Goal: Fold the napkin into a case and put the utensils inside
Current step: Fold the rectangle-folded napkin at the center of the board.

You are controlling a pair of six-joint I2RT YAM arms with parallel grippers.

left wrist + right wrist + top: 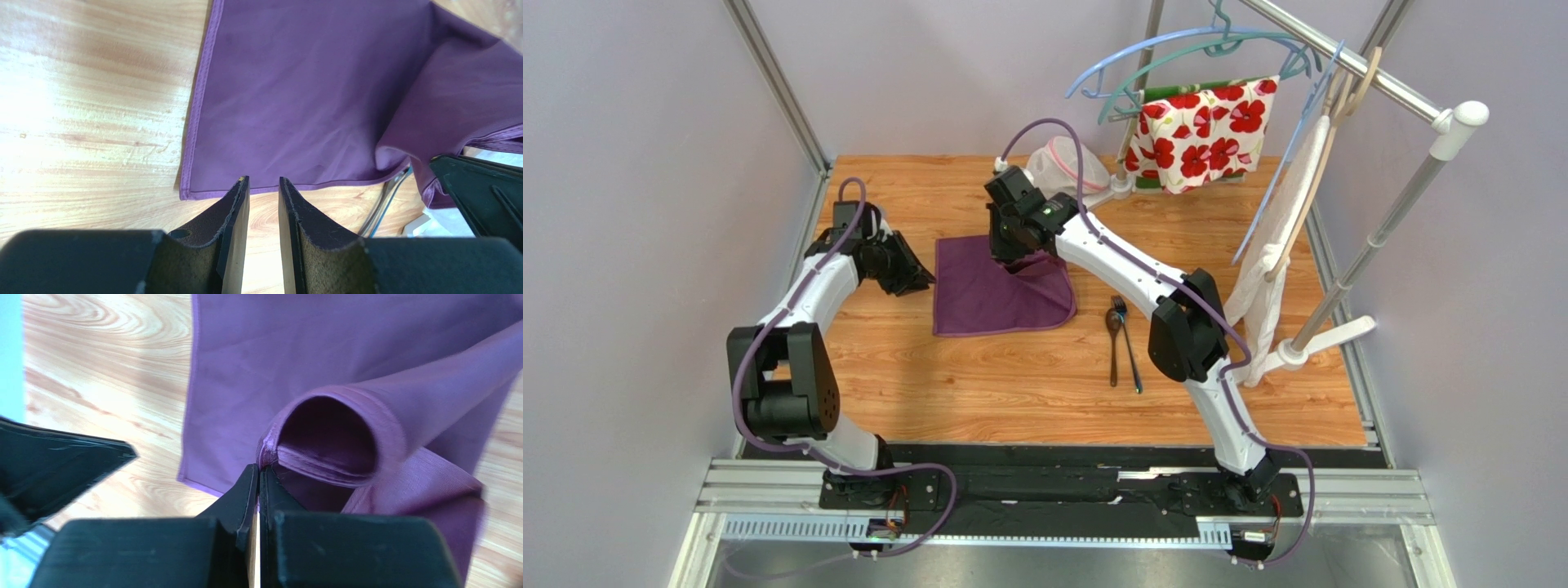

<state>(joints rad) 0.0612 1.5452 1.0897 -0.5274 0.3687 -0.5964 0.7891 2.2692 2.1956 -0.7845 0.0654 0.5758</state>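
My left gripper point(263, 182) sits just off the left edge of the napkin point(995, 300), jaws parted a little, nothing between them. The napkin lies mostly flat mid-table point(1014, 392). My right gripper point(259, 468) is pinched tight on its hem, and that side curls up in a loose roll. My guess is that cloth this thin is light and floppy and won't keep a crease by itself, so the stitched hem and corners are where to grab. The utensils point(1120, 343) lie side by side to the right, clear of the cloth. They look slim and slick, so I'd go for the handles. No brands or readable writing anywhere.
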